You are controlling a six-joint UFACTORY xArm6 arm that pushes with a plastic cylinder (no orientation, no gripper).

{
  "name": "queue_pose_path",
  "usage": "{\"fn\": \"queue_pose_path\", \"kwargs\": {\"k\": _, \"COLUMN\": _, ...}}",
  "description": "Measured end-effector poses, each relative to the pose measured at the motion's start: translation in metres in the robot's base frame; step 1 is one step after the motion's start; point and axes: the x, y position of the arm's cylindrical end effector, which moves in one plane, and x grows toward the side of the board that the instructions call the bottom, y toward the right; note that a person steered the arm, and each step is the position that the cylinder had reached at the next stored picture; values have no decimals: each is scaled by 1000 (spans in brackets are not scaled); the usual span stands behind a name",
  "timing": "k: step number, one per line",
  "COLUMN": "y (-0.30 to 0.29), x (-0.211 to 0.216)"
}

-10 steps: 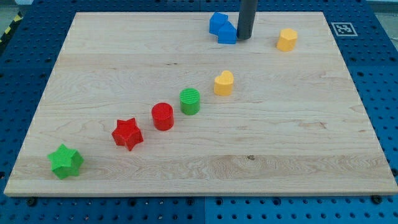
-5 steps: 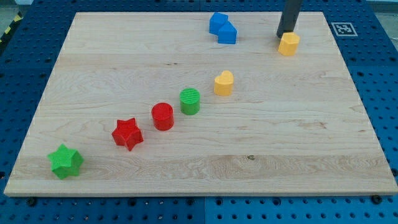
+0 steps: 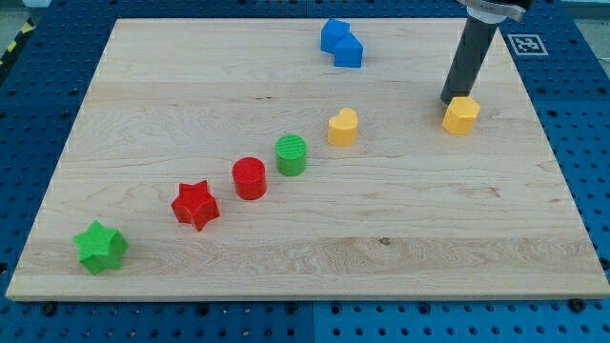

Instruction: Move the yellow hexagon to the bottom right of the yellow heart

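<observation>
The yellow hexagon (image 3: 461, 115) lies on the wooden board (image 3: 286, 248), right of centre in the upper half. My tip (image 3: 451, 101) touches its upper left side. The yellow heart (image 3: 343, 126) sits to the hexagon's left, at about the same height in the view, well apart from it.
Two blue blocks (image 3: 340, 43) sit together near the view's top. A green cylinder (image 3: 292, 154), a red cylinder (image 3: 250, 178), a red star (image 3: 195, 204) and a green star (image 3: 100, 247) run in a diagonal line down to the view's bottom left.
My tip moved from the blue blocks across to the yellow hexagon, then pushed it down and slightly right. The other blocks have not moved.
</observation>
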Motion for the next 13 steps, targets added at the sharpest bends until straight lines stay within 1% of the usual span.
{"fn": "queue_pose_path", "kwargs": {"k": 2, "y": 18, "x": 7}}
{"fn": "queue_pose_path", "kwargs": {"k": 6, "y": 21, "x": 69}}
{"fn": "queue_pose_path", "kwargs": {"k": 7, "y": 21, "x": 77}}
{"fn": "queue_pose_path", "kwargs": {"k": 9, "y": 0, "x": 80}}
{"fn": "queue_pose_path", "kwargs": {"k": 12, "y": -64, "x": 81}}
{"fn": "queue_pose_path", "kwargs": {"k": 13, "y": -64, "x": 81}}
